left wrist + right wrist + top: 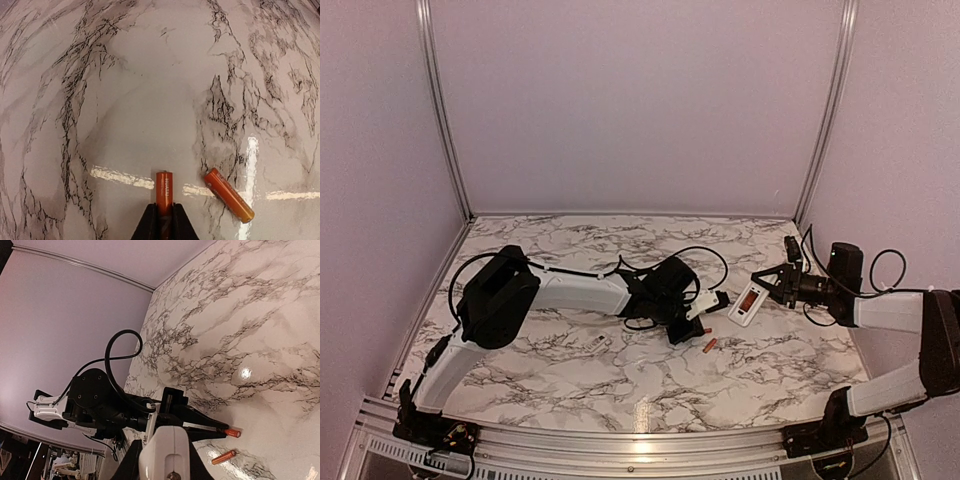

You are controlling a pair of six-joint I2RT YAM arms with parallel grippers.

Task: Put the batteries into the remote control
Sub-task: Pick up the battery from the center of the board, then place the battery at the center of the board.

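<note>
Pickup: left gripper (pixel 164 209) is clamped tight on one battery (pixel 164 185); second battery (pixel 229 195) lies at its three o'clock. The right gripper (pixel 778 284) grips the remote control (pixel 748 300). Next, the held cell likely needs carrying over and lining up with it.

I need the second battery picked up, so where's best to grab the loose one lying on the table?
Take the loose battery across its middle, coming straight down from above and closing on its two long sides. It lies flat and slanted on the table, so turn the grip to match. Pushed sideways, it would probably roll.
</note>
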